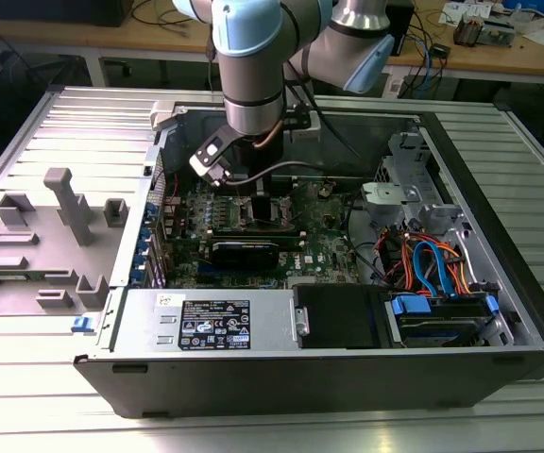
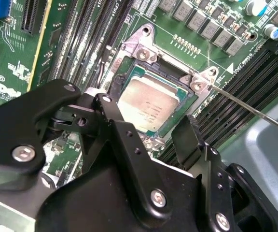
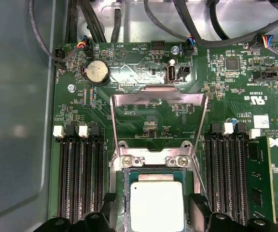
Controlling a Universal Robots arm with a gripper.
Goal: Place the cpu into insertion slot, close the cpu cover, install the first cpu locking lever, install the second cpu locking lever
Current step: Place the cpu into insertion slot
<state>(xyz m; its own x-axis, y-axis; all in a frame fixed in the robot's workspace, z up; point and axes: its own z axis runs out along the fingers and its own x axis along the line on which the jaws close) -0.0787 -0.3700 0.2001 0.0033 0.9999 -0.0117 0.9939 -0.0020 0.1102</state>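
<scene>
The cpu (image 2: 151,104) (image 3: 157,205), a flat square chip with a silver-grey top, lies in the insertion slot (image 2: 189,104) (image 3: 121,193) on the green board. My gripper (image 2: 151,133) (image 3: 153,212) hangs low over it, open, with one black finger (image 2: 111,113) on each side of the chip and a small gap to its edges. The cpu cover (image 3: 158,94), a thin silver frame, stands swung back from the slot. A thin wire locking lever (image 2: 255,111) sticks out from the slot's corner. In the exterior view the gripper (image 1: 258,203) reaches down into the open computer case.
Black memory slots (image 3: 81,174) (image 3: 226,174) run along both sides of the slot. A coin battery (image 3: 96,72) and cables (image 3: 177,14) lie beyond the cover. The case (image 1: 499,189) also holds a labelled power supply (image 1: 215,323) and drive cables (image 1: 433,264). A grey fixture tray (image 1: 55,236) lies beside the case.
</scene>
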